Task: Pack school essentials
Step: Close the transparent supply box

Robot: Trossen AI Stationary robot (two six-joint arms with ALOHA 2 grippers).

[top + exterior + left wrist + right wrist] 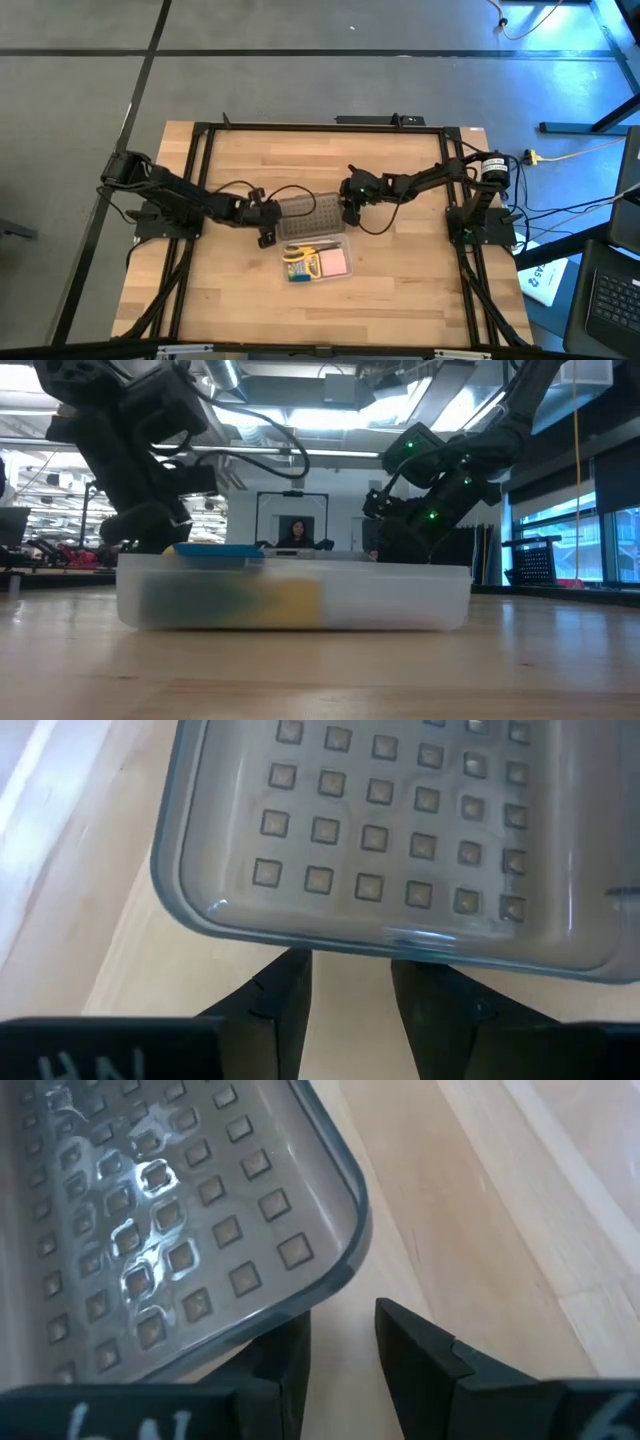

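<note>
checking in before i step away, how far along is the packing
Done: scissors, crayon box and pink pad lie in the clear case. In hand: the left gripper and right gripper sit at opposite ends of the grey lid, fingers partly open, not clamped. Left: grip the lid, close the case.

arms: 2 | tools: 2, left tool (266,238), right tool (349,215) | perforated grey lid (311,212): 1 | clear case (317,261): 1 | yellow-handled scissors (297,251): 1 | pink sticky-note pad (332,263): 1 | surface (400,290): 1 | person (297,533) in room: 1
</note>
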